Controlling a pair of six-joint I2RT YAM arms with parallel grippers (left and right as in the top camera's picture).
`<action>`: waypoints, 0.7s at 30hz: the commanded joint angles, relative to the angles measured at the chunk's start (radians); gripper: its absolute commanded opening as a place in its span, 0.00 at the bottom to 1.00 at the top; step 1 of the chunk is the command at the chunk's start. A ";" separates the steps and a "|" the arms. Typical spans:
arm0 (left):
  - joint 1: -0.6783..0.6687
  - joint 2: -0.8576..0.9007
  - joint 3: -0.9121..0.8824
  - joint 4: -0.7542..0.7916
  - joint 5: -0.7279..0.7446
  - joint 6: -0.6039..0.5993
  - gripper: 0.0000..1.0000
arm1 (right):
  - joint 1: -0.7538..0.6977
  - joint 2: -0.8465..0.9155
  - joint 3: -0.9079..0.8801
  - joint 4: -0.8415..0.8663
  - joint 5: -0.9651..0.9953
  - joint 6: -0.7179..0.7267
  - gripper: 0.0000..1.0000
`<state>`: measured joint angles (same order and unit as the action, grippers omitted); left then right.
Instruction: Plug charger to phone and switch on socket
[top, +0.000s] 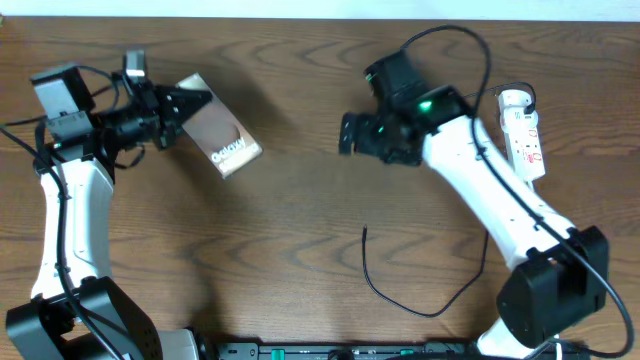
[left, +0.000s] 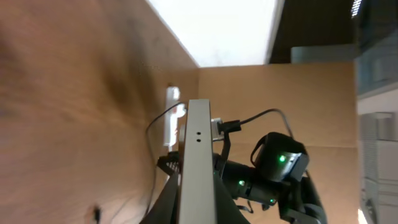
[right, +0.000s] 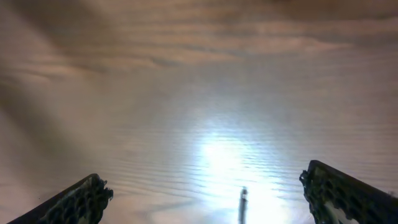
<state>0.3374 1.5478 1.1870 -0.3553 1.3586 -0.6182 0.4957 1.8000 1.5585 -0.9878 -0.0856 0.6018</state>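
Broadly, the bench (top: 290, 250) carries little. The right arm (top: 480, 190) is stretched from the near right corner toward the middle. Its right claw (top: 345, 132) is spread as wide as it goes, with nothing between the fingers and only the charger's tip on the wood below.

The phone (top: 222, 140) is found toward the far left corner, gripped at one end by the left claw (top: 185, 103), which is closed tight on it. From the left wrist it is seen edge-on between the fingers. Its free end is clear of the bench. It is judged to be stiff, fairly heavy for its size, glossy and therefore slippery, and breakable on its face. A firm, flat pinch across face and back is therefore favoured (as appears to be the case now), with the port end left free.

The socket (top: 523, 135) is laid along the right edge, toward the far corner. Being light, it may be pushed along when its switch is pressed.

The charger (top: 430, 313) is curled by the near edge, right of centre, with its other end hidden behind the arm. It is expected to be light and limp, so it should be taken just behind the plug tip (top: 365, 231), where it is likely stiffest.
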 joint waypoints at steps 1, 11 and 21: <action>-0.008 -0.004 0.008 -0.114 -0.009 0.254 0.07 | 0.061 0.035 -0.062 -0.006 0.112 0.007 0.99; -0.036 -0.004 0.008 -0.332 -0.079 0.464 0.07 | 0.151 0.047 -0.261 0.079 0.139 0.163 0.84; -0.036 -0.004 0.008 -0.437 -0.123 0.578 0.07 | 0.201 0.047 -0.385 0.101 0.108 0.230 0.83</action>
<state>0.3016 1.5478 1.1862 -0.7864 1.2194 -0.0902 0.6659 1.8431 1.1999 -0.8925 0.0212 0.7784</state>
